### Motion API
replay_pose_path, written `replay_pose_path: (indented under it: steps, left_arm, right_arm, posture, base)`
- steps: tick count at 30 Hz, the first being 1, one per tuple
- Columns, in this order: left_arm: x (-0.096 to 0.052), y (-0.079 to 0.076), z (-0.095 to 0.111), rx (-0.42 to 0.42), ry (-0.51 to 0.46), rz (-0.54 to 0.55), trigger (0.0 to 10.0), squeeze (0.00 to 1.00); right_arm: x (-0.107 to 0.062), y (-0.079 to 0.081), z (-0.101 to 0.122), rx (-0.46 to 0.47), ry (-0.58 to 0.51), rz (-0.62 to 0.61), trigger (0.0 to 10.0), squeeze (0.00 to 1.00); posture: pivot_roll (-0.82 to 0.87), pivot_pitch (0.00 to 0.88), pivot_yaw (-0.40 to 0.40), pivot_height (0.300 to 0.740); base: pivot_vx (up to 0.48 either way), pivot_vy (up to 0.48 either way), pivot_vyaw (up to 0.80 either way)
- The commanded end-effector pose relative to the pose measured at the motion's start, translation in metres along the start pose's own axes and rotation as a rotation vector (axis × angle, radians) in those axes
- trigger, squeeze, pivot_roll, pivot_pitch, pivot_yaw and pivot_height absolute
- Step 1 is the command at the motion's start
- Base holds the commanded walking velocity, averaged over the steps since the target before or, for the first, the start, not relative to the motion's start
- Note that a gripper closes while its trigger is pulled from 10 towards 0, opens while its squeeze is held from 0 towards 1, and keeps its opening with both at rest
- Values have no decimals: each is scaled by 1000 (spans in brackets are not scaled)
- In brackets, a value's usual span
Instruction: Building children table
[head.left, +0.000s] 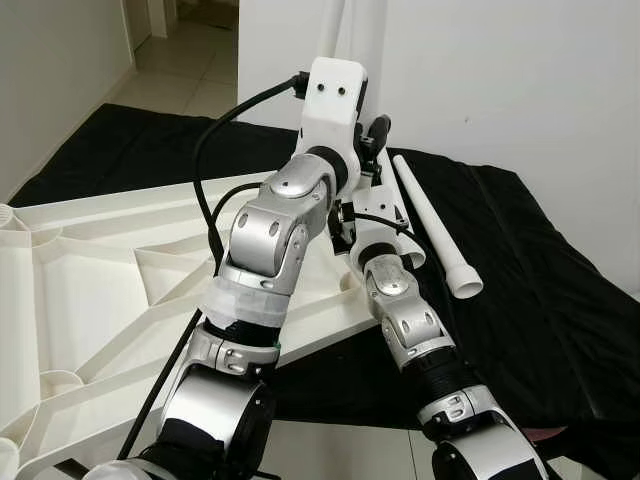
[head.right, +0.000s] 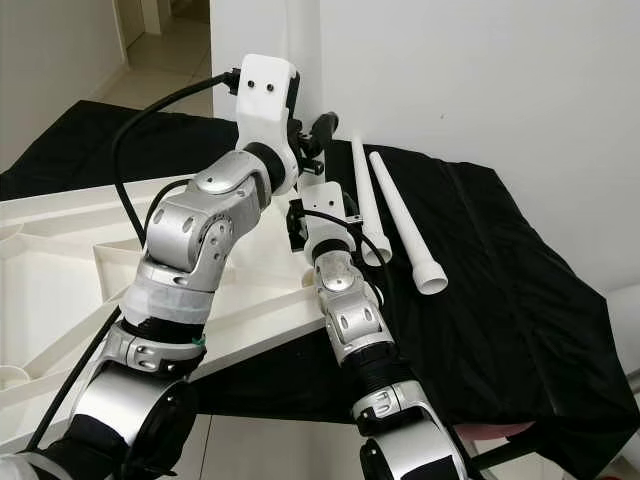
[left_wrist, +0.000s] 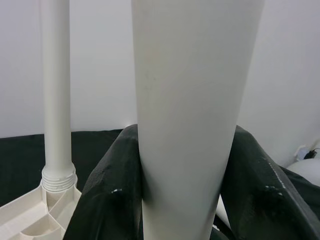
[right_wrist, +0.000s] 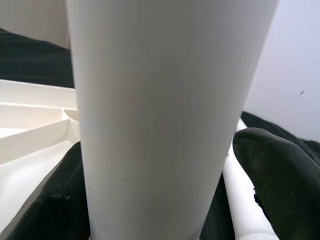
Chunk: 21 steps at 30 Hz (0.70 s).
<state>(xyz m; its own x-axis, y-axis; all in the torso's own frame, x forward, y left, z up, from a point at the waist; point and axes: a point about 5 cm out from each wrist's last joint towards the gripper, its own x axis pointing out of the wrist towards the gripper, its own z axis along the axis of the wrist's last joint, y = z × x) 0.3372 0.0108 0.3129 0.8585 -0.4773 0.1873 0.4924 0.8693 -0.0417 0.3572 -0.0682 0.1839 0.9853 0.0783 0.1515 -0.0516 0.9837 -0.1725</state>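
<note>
Two loose table legs (head.right: 405, 225) — one tabletop (head.left: 90, 290)

Your left claw (head.left: 372, 140) and right claw (head.right: 318, 205) sit mostly hidden behind their own wrists, the upright leg (left_wrist: 192, 115) runs off at 12 o'clock (top unseen), and the tabletop (head.left: 90, 290) is cropped at 9.

My head cameras look forward-down from above, sharing arms, tabletop (head.left: 90, 270), black cloth (head.right: 520, 290), loose legs at 1 o'clock. My wrist cameras sit very close, facing upright leg (left_wrist: 192, 100), wall behind.
</note>
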Motion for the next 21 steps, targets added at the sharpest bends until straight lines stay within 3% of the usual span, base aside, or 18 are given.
replay_pose_path:
  steps: [1,8,9,11,12,13,14,15,20,21]
  left_arm:
    - [4,-11,5,-15,-16,37,10000,0]
    - [5,-13,5,-22,-12,34,10000,0]
    - [5,-13,5,-25,-11,32,10000,0]
    - [5,-13,5,-25,-11,32,10000,0]
    - [5,-14,5,-25,-10,30,10000,0]
    - [5,-14,5,-25,-10,30,10000,0]
    - [5,-14,5,-28,-7,28,10000,0]
    - [5,-15,4,-29,-7,28,10000,0]
    - [6,-15,4,-29,-6,28,10000,0]
    - [6,-15,5,-30,-6,28,10000,0]
  right_arm:
    - [3,-6,3,-11,-28,-44,10000,0]
    - [2,2,6,-41,-51,-20,10000,0]
    - [2,3,7,-43,-60,-19,8510,0]
    - [2,3,7,-43,-60,-19,8510,0]
    - [2,3,8,-46,-65,-20,7882,0]
    - [2,3,8,-46,-65,-20,7882,0]
    - [2,3,9,-46,-70,-25,4549,0]
    - [2,3,9,-36,-67,-27,2706,0]
    - [3,4,8,-30,-66,-29,2706,0]
    - [3,4,8,-24,-65,-31,0,0]
  posture:
    - [47,0,-134,740]
    - [49,0,-138,740]
    - [49,0,-139,740]
    - [49,0,-139,740]
    - [49,0,-139,740]
    - [49,0,-139,740]
    - [48,0,-138,740]
    - [48,0,-138,740]
    - [48,0,-138,740]
    - [48,0,-138,740]
  base:
    - [0,0,0]
    - [0,0,0]
    - [0,0,0]
    - [0,0,0]
    - [0,0,0]
    - [0,0,0]
    - [0,0,0]
    - [0,0,0]
    - [0,0,0]
    - [0,0,0]
